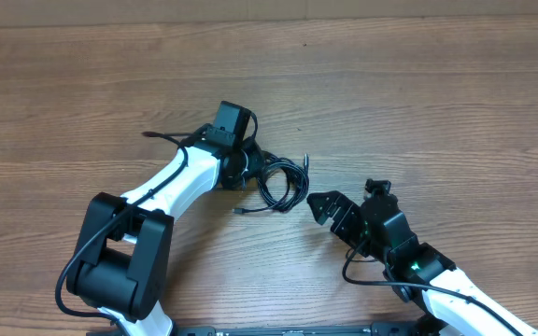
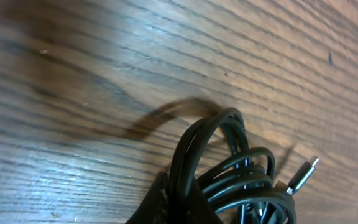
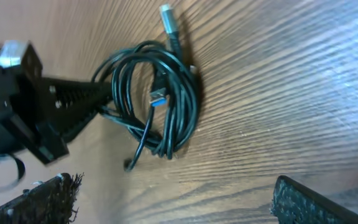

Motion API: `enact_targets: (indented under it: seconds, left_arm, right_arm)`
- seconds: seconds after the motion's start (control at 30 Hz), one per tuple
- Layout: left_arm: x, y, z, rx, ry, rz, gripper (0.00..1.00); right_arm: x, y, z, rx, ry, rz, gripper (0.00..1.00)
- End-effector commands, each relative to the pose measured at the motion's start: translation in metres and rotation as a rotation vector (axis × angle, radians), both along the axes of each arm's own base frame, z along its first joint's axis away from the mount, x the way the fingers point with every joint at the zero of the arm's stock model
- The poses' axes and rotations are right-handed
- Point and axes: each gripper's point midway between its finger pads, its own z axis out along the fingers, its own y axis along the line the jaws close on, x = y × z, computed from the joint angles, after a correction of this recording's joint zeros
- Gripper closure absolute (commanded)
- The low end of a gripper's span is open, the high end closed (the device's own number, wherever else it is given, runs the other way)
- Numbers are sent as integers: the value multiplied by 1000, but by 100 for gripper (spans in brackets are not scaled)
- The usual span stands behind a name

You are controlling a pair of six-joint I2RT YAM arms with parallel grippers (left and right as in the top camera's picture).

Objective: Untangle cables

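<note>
Black cables lay in 1 loose coil near the middle of the wooden table, with 1 plug end trailing out toward the robot. The left gripper was pinched tight on the coil's left side. The right gripper hovered just beside the coil's right side, jaws spread wide and clear of it.

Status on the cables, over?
Left gripper shut on the cables, coiled on the table. Right gripper open, apart from them. Nothing blocking.
</note>
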Motion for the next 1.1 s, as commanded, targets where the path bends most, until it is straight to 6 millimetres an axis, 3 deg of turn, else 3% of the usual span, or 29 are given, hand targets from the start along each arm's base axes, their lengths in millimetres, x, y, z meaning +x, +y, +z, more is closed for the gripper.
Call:
enact_targets:
  seconds: [0.0, 0.13, 0.27, 0.47, 0.7, 0.8, 0.93, 1.07]
  left_arm:
    - [1, -28, 29, -99, -95, -252, 96]
    - [-5, -45, 73, -261, -116, -260, 96]
    - [-12, -36, 105, -303, -133, -225, 96]
    - [-21, -15, 135, -409, -56, -68, 96]
    - [-23, -15, 143, -513, 37, 33, 96]
    - [-23, -16, 144, -523, 47, 38, 96]
    - [-29, -24, 153, -593, 86, 28, 96]
    - [-30, -26, 154, -605, 92, 23, 96]
  right_arm:
    - [4, 12, 18, -15, -88, 111, 0]
    - [0, 13, 15, -16, -68, 123, 0]
    - [1, 13, 17, -30, -92, 142, 0]
    - [4, 19, 25, 22, -98, 136, 0]
    - [3, 36, 46, 221, -37, 99, 1]
    - [4, 37, 47, 238, -32, 87, 9]
    - [8, 35, 45, 257, -8, 43, 41]
    - [17, 33, 39, 264, 9, -19, 48]
